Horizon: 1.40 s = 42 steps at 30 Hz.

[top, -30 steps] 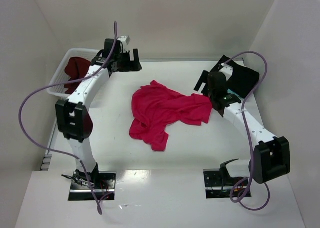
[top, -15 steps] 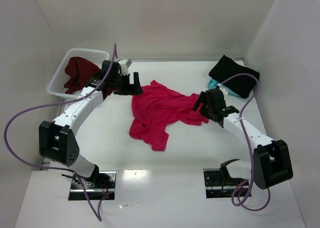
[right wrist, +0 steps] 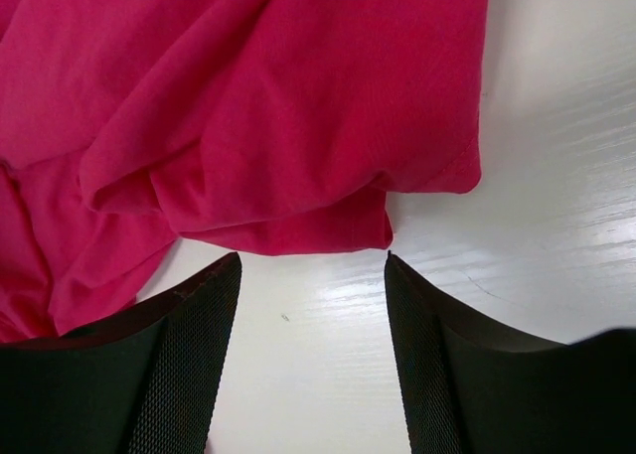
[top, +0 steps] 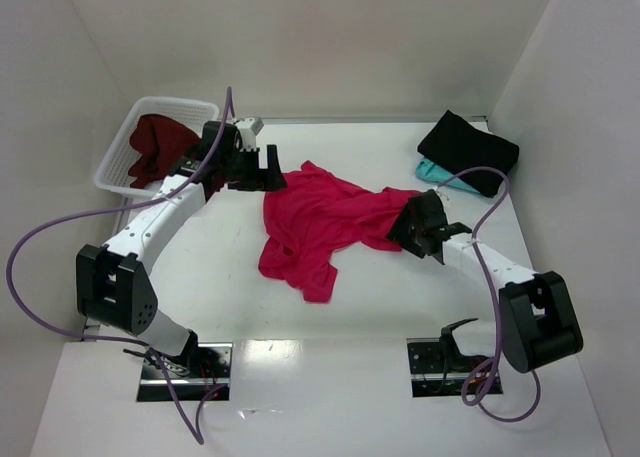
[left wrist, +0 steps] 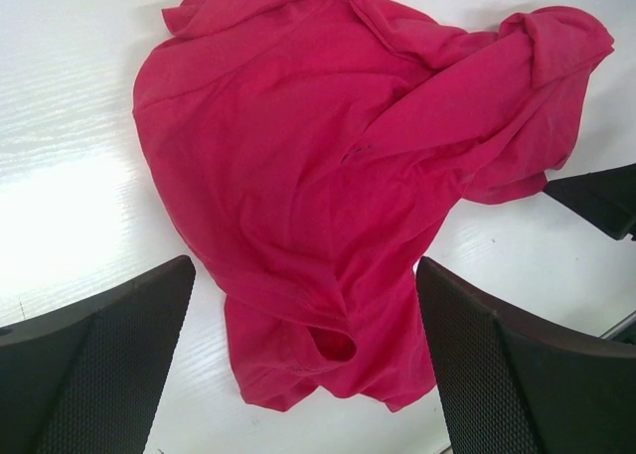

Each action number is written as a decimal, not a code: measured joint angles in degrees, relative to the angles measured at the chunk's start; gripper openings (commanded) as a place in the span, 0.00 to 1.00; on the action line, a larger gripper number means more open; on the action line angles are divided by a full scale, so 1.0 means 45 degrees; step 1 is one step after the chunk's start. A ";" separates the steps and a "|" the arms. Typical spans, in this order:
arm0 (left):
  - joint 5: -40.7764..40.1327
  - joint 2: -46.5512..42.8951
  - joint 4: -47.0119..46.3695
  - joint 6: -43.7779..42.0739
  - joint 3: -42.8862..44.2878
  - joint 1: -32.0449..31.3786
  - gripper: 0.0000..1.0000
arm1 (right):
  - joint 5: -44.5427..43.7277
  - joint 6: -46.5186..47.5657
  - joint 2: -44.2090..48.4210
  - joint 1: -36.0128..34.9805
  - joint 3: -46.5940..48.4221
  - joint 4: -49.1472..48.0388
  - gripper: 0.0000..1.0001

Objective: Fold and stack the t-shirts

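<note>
Lowered, my right tool (right wrist: 313, 265) stands unclenched at the edge of the pink shirt (top: 325, 222); my left tool (top: 272, 169) gapes wide beside it.

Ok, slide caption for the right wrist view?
Right hand, jaws apart, poised at the edge of the crumpled crimson-pink t-shirt on the table.

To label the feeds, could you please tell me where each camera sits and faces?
Top: above and behind, looking down on the table and pink shirt; both arms show.
Left wrist: on the left gripper, looking down on the shirt between its fingers.
Right wrist: on the right gripper, low at the shirt's hem, fingers showing.
All three share the shirt.
</note>
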State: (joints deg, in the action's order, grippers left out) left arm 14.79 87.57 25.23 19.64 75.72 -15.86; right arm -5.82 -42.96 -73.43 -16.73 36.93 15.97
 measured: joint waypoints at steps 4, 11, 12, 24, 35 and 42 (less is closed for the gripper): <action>0.0015 0.0000 0.0015 -0.0024 -0.0039 0.0000 1.00 | 0.0141 -0.0015 -0.0340 -0.0063 -0.0049 -0.0121 0.65; 0.0039 -0.0005 0.0039 -0.0058 -0.0039 0.0000 1.00 | 0.0034 -0.0005 -0.1185 -0.0083 -0.0053 -0.0141 0.65; 0.0044 -0.0005 0.0053 -0.0058 -0.0039 0.0000 1.00 | 0.0015 -0.0005 -0.1253 -0.0083 -0.0053 -0.0146 0.65; 0.0797 -0.0622 0.0393 -0.0228 -0.0408 -0.0073 1.00 | -0.0442 0.0189 -0.2098 -0.0087 0.0316 -0.0146 0.04; 0.1010 -0.0957 0.1137 0.0097 -0.2395 -0.2506 1.00 | -0.0942 0.0432 -0.0947 -0.0083 0.2098 0.0578 0.00; 0.0112 -0.1375 0.1399 0.1758 -0.3628 -0.3094 1.00 | -0.1132 0.0753 0.0194 0.0136 0.3327 0.0753 0.00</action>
State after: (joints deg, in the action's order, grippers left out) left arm 15.29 81.38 31.53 27.55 59.40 -29.78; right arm -10.92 -39.57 -72.55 -16.12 51.90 19.35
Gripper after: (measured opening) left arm 0.998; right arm 0.008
